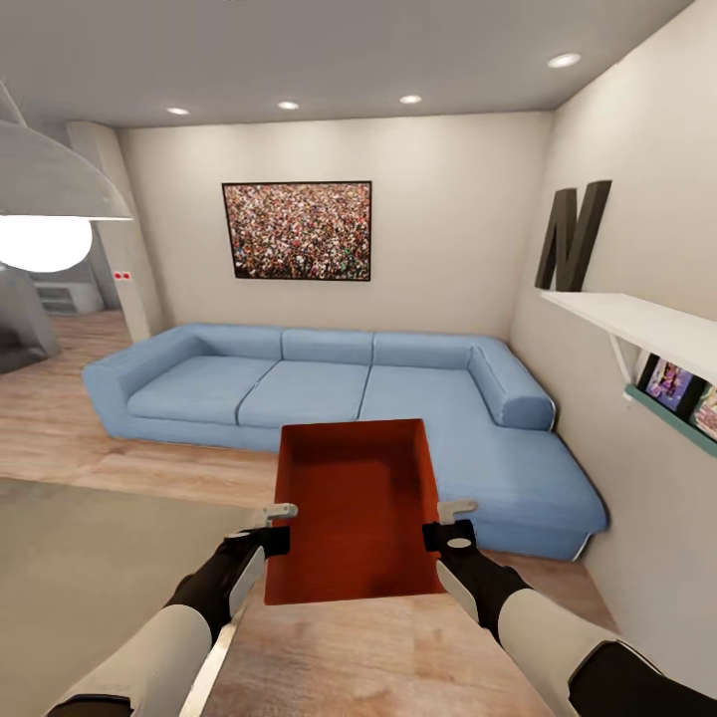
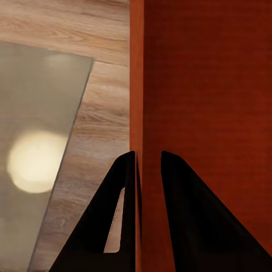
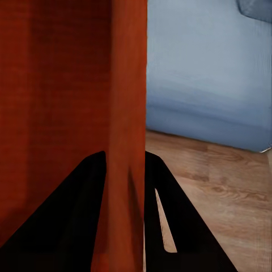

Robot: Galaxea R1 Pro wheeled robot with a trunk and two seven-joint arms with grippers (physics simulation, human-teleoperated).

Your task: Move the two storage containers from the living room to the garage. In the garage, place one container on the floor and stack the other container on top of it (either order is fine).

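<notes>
Head view: the orange-red bin [image 1: 357, 510] hangs between both claws, its long axis running away toward the sofa [image 1: 339, 388]; left claw [image 1: 276, 528] and right claw [image 1: 445, 524] pinch opposite long walls.
Left wrist view: fingers [image 2: 122, 215] straddle the wall.
Right wrist view: likewise; inner base finely ribbed.

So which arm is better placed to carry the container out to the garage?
Neither alone. The left end effector pinches the left wall of the storage container, and the right end effector pinches the right wall. Both should probably carry it together.
</notes>
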